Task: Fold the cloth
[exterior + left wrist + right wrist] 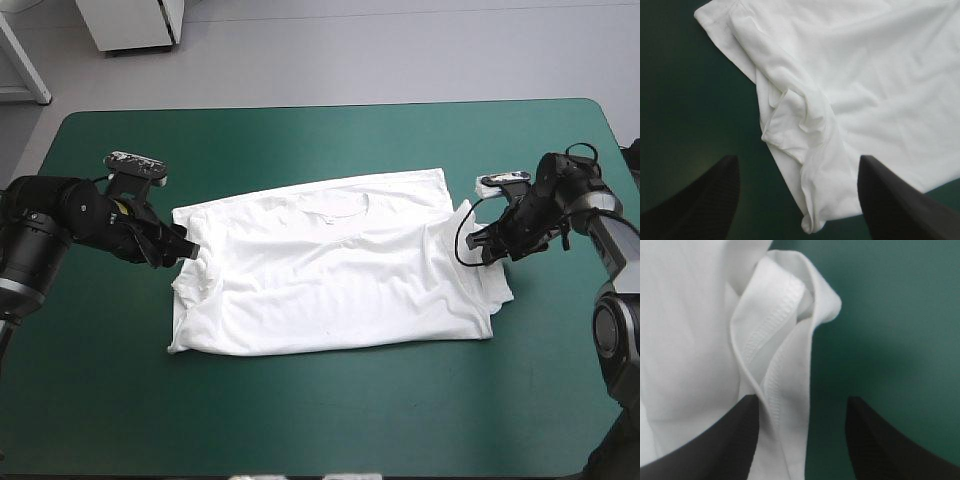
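Lying flat at the high view's centre, the T-shirt [335, 265] has a gripper at each sleeve — left gripper [185, 247] mid-left, right gripper [478, 243] mid-right, both with fingers apart, only the right astride rumpled cloth. Probably the grasping step; next, the right gripper must pinch its sleeve.

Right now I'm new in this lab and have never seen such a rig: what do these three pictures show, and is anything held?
A robot with two arms, each ending in a gripper of two black curved fingers. One picture looks down from above and behind; the others come from cameras on each wrist. A white short-sleeved T-shirt lies spread on the table's teal-green cover. The left gripper and right gripper sit at its opposite sides, both open, cloth between the right one's fingers only, nothing gripped yet.
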Controlling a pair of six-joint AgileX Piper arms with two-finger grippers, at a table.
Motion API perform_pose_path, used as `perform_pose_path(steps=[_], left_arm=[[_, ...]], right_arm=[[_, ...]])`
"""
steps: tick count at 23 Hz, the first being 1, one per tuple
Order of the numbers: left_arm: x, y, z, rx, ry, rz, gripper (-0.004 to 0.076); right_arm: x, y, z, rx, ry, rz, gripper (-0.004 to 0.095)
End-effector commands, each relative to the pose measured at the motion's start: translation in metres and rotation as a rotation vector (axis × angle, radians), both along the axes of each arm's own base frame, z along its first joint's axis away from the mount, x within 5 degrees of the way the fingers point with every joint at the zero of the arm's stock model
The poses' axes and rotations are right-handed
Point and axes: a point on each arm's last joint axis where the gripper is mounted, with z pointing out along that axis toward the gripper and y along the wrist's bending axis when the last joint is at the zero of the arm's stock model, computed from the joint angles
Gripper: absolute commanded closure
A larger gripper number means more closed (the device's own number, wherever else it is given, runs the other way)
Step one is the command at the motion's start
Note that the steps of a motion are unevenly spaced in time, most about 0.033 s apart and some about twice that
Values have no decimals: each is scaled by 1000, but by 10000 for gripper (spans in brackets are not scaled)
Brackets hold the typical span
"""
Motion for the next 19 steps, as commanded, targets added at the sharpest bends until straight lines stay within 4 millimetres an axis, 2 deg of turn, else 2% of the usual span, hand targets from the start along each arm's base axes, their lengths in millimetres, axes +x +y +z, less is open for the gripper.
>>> perform_pose_path(steps=[1, 3, 4, 7, 10, 14, 19], left_arm=[[-4, -2, 17, -35, -80, 8, 231], [-5, -2, 17, -34, -76, 7, 231], [-5, -2, 16, -33, -72, 7, 231], [-7, -1, 15, -29, -49, 5, 231], [-10, -2, 17, -38, -51, 4, 231], [-16, -1, 23, -43, -75, 3, 231], [-23, 1, 29, -46, -99, 3, 231]], right_arm=[[2, -1, 18, 17, -69, -14, 412], [5, 1, 12, 42, -54, -17, 437], [6, 3, 7, 65, -37, -14, 485], [8, 5, -4, 87, 2, 6, 671], [9, 5, -4, 81, -5, 6, 921], [9, 5, 8, 78, 5, 22, 917], [5, 7, 56, 85, -91, 31, 915]])
